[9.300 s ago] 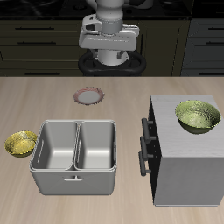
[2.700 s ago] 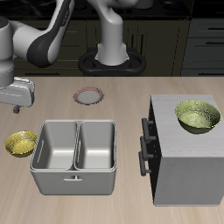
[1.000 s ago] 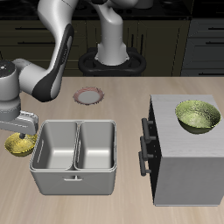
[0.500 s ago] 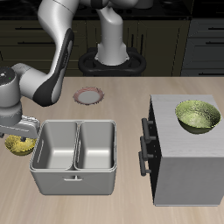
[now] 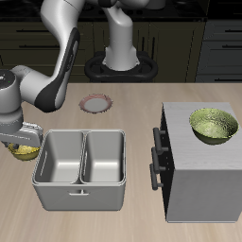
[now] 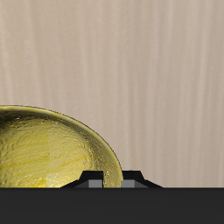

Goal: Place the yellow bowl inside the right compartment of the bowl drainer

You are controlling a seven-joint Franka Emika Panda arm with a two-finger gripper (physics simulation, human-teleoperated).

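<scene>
— Exterior view: where's your tool [image 5: 21, 146]?
— Low over the yellow bowl [image 5: 24, 152], which is just off the worktop [image 5: 113, 222] beside the bowl drainer [image 5: 82, 170], outside its left compartment.
— Holding it?
— Yes; the wrist view shows fingertips [image 6: 90, 179] at the bowl's rim.

Item count: one yellow bowl [image 5: 23, 153], small and golden; one larger greenish-yellow patterned bowl [image 5: 214, 125]; one bowl drainer [image 5: 81, 170] containing two wells; one grey cabinet [image 5: 200, 170] fitted with two black handles [image 5: 156, 159]; one small round pinkish dish [image 5: 95, 103]; one gripper [image 5: 21, 140].
</scene>
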